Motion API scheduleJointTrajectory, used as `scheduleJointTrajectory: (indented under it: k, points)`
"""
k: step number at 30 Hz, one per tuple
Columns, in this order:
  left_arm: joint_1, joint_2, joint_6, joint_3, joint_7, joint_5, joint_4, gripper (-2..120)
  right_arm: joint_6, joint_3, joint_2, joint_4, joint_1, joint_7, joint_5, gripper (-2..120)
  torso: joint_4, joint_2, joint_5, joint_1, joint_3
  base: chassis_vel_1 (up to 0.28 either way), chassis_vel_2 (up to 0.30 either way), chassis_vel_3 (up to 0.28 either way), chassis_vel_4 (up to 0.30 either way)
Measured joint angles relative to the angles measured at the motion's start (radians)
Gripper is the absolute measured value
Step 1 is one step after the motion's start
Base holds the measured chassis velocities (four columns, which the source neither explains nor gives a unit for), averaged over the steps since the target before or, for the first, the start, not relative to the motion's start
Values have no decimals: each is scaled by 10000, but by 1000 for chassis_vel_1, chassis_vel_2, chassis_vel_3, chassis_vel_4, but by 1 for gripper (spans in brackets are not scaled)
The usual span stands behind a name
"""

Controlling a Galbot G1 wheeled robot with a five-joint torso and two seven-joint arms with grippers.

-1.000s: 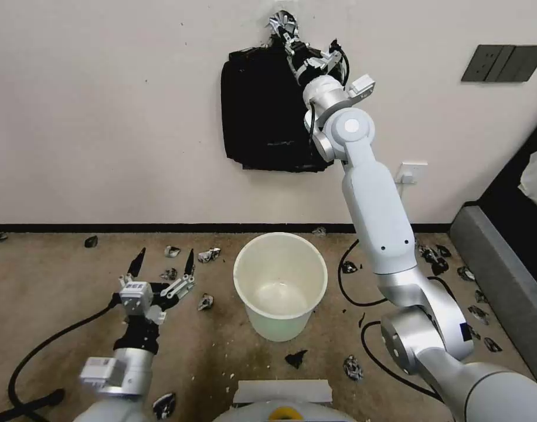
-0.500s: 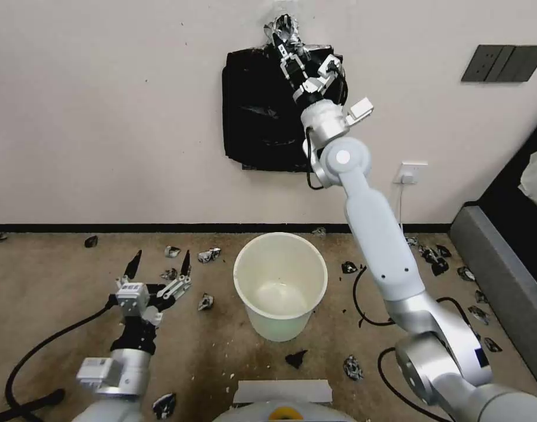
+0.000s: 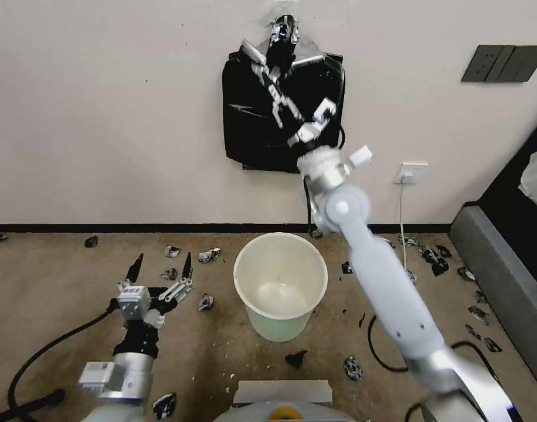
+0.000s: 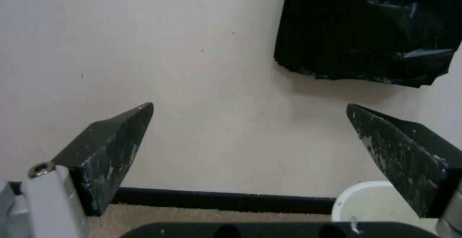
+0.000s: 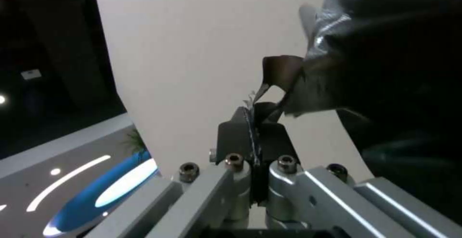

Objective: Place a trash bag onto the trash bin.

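Left gripper (image 3: 160,271) near left, well above carpet (image 3: 57,293), fingers spread apart, nothing between them. Trash bin (image 3: 280,284) centre floor, upright, cream-white, round, rolled rim, inside bare; black scraps (image 3: 205,302) scattered around. Right gripper (image 3: 267,70) far, raised to wall (image 3: 104,117), fingers pressed together on thin edge of trash bag (image 3: 254,126). Bag glossy black, crinkled, silvery glints, hanging on wall above bin.

right hand (image 3: 262,64) lowered, trash bag (image 3: 254,55) pinched
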Motion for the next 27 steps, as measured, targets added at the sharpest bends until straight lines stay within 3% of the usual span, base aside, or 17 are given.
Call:
scheduleJointTrajectory:
  k: [27]
  points:
    - [174, -161, -155, 384, 40, 59, -644, 100, -58, -422, -1488, 2088, -2868, -158, -1840, 0, 0, 0, 0, 0, 0, 0, 0, 0, 0]
